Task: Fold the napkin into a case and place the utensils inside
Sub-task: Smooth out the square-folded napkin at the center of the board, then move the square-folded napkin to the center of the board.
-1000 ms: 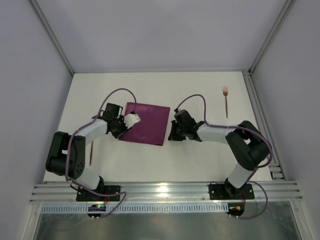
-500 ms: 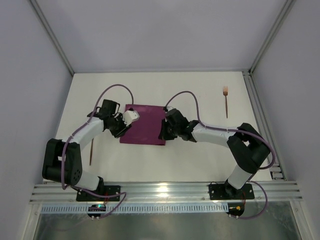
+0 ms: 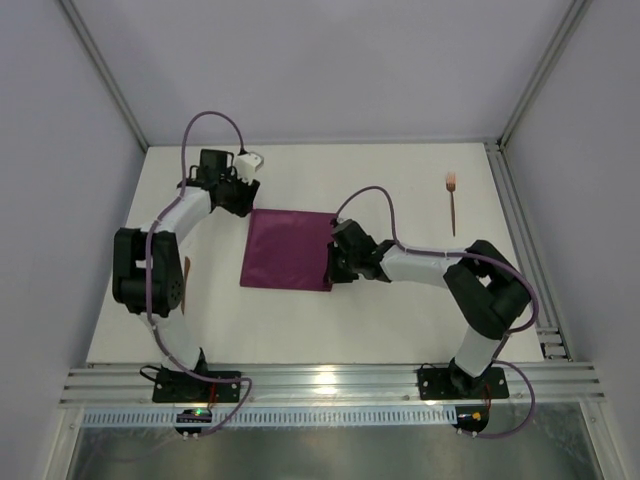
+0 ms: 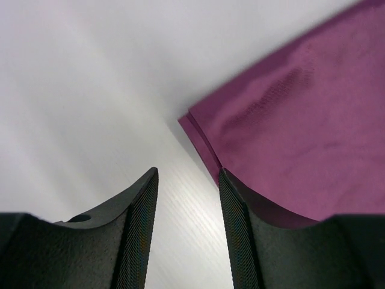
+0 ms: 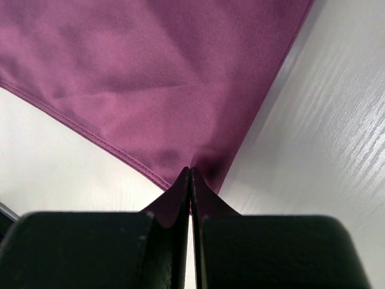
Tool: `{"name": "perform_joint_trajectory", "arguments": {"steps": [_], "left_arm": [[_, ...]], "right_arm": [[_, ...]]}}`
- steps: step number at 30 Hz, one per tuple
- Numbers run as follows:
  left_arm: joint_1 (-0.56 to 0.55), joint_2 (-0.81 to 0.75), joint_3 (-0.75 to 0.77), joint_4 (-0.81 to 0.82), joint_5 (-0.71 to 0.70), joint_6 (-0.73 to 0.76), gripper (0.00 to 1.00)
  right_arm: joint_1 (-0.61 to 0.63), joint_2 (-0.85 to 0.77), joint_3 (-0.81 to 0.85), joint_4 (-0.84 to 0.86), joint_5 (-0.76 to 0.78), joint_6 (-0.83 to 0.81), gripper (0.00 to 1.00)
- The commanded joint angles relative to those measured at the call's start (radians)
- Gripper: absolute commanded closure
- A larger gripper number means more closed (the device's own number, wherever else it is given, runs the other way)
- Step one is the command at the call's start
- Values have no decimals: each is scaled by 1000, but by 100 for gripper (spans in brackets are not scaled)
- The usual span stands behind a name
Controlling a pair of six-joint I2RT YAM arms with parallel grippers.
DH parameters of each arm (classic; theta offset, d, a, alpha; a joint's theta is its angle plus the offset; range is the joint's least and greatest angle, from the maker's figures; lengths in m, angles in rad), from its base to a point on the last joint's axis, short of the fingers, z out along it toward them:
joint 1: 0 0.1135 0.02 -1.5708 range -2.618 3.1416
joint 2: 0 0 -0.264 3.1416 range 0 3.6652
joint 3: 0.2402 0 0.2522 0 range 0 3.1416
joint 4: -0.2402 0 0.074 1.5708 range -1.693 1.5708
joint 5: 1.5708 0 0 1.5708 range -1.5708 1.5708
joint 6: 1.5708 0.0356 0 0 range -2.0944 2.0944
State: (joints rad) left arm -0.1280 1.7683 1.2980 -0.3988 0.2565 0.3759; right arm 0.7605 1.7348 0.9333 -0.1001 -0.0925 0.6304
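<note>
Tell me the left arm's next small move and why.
Probably ease the left gripper toward the napkin's layered corner and close on it. Its jaws stand open just short of that corner, empty, while the right gripper is shut on the napkin's other side.

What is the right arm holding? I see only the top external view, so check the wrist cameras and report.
Observer: The right gripper is pinched shut on a corner of the napkin.
Operator: Now report the left one.
Observer: The left gripper is open, with only bare table between its fingers, just off another napkin corner.
Operator: Tell me whether that corner is a single layer.
Observer: No. The left wrist view shows at least two cloth edges stacked there, slightly offset.
</note>
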Motion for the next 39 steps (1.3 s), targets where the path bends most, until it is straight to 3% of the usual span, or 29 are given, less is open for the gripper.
{"name": "perform_joint_trajectory", "arguments": {"steps": [1, 6, 15, 18, 20, 23, 31, 39], "left_arm": [[2, 113, 116, 48, -8, -98, 52], [4, 212, 196, 8, 59, -74, 50], [5, 246, 173, 8, 86, -72, 52], [7, 267, 178, 0, 47, -78, 58], [7, 278, 181, -5, 38, -77, 63], [8, 289, 178, -24, 30, -62, 67], [10, 301, 175, -31, -8, -43, 81], [10, 318, 193, -31, -5, -46, 83]], "right_arm": [[-10, -47, 47, -19, 19, -31, 96], [-16, -106, 42, -44, 40, -38, 96], [-20, -170, -24, -46, 42, 0, 96], [-21, -181, -47, -47, 54, 18, 86], [-23, -170, -62, -41, 54, 34, 72], [-27, -144, -67, -20, 40, 49, 66], [-58, -57, -79, 91, -27, 92, 61], [-56, -6, -108, 171, -75, 135, 62]]}}
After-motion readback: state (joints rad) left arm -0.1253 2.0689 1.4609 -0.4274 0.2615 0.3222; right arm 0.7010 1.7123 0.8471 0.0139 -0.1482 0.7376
